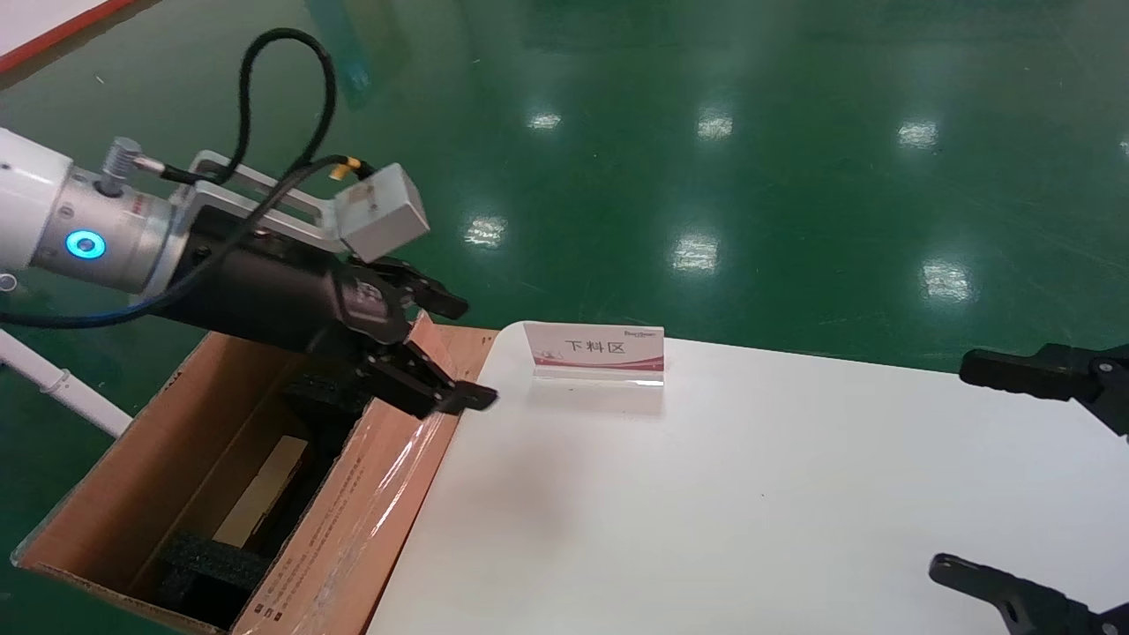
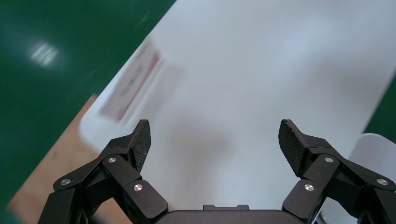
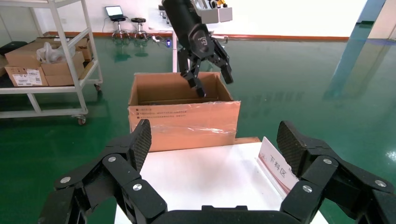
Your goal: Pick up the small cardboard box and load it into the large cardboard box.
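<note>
The large cardboard box [image 1: 353, 520] stands open on the floor against the white table's [image 1: 706, 494] left end, with black foam blocks [image 1: 207, 564] inside and shiny tape on its side flap; it also shows in the right wrist view [image 3: 182, 121]. A flat light-brown piece [image 1: 260, 494] that looks like the small cardboard box lies in the carton between the foam. My left gripper [image 1: 476, 351] is open and empty, above the carton's far corner at the table edge; it also shows in its own view [image 2: 215, 135] and the right wrist view [image 3: 212, 84]. My right gripper [image 1: 951, 466] is open and empty at the table's right side [image 3: 212, 133].
A white and red sign [image 1: 595, 348] stands at the table's far edge, near the left gripper; it also shows in the right wrist view [image 3: 278, 163]. Green floor surrounds the table. A white shelf cart with boxes [image 3: 46, 60] stands beyond the carton.
</note>
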